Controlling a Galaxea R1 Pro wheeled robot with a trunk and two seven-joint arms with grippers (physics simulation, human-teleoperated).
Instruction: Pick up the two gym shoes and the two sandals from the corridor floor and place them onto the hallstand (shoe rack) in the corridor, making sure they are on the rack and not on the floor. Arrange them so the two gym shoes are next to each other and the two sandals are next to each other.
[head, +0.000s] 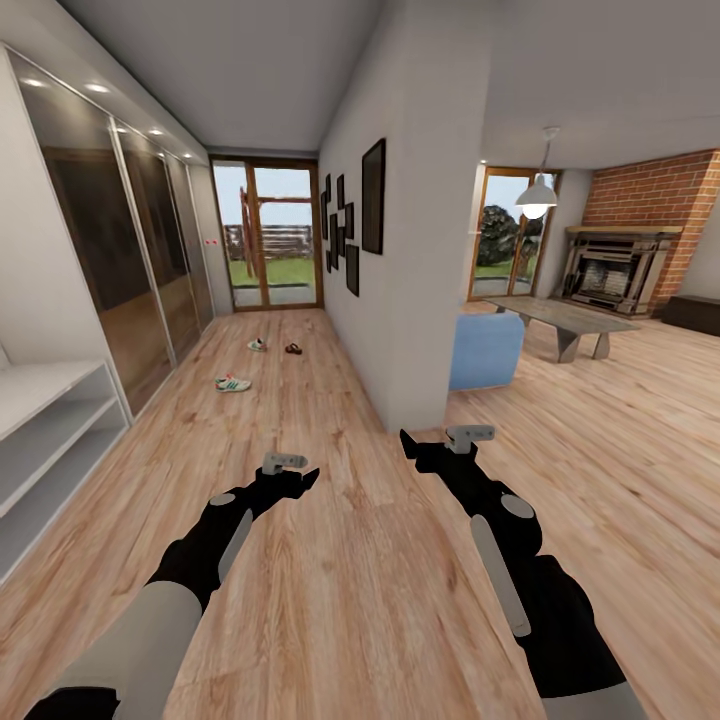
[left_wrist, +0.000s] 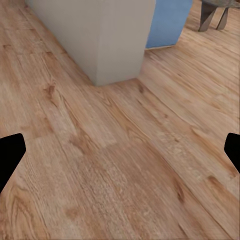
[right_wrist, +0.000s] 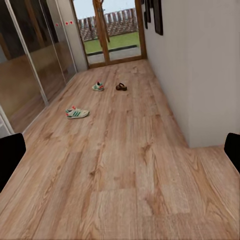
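You had the robot standing in the corridor, both arms held low over the corridor floor (head: 330, 560), and nothing was in either gripper. From the head camera, the left gripper (head: 300, 478) and the right gripper (head: 412, 444) hung apart above bare planks. Each wrist camera showed its own fingers at opposite edges of the frame, so both sets of jaws stood wide apart.

The hallstand (head: 45, 430) sat at your left, its pale shelves showing at the edge of the head view.

The shoes lay well ahead of you, toward the glass door (head: 268, 235). The nearer gym shoe (head: 232, 383) rested closest to the mirrored wardrobe (head: 130, 260); the farther gym shoe (head: 257, 345) lay beyond it, with one dark sandal (head: 293, 349) just beside that.

Your right wrist camera looked down the corridor and caught the same three. Your left wrist camera faced the other way, showing the wall corner (left_wrist: 107, 45) and the blue armchair (left_wrist: 167, 22).
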